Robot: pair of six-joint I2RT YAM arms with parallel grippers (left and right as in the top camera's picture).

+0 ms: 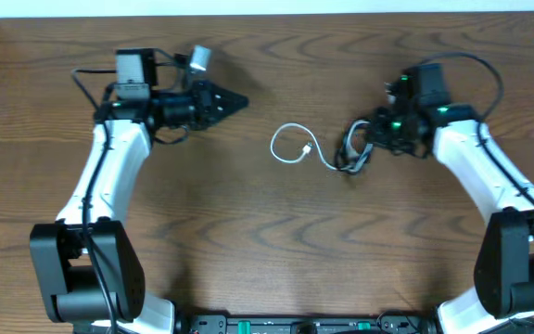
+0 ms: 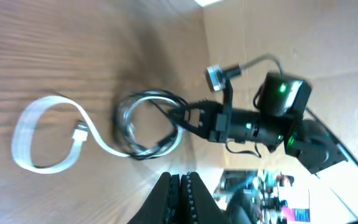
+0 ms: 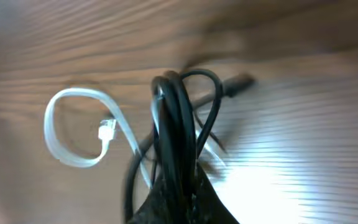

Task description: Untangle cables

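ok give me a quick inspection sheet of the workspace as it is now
surface: brown wood-grain table, no marks seen
job's things: thin white cable lies in a loop, its tail running into the black cable coil
clutter: nothing seen
grippers: left gripper shut, empty, apart from the cords; right gripper shut on the black cable coil
cables: thick black arm wires attached on both arms
surroundings: pale wall strip behind the table
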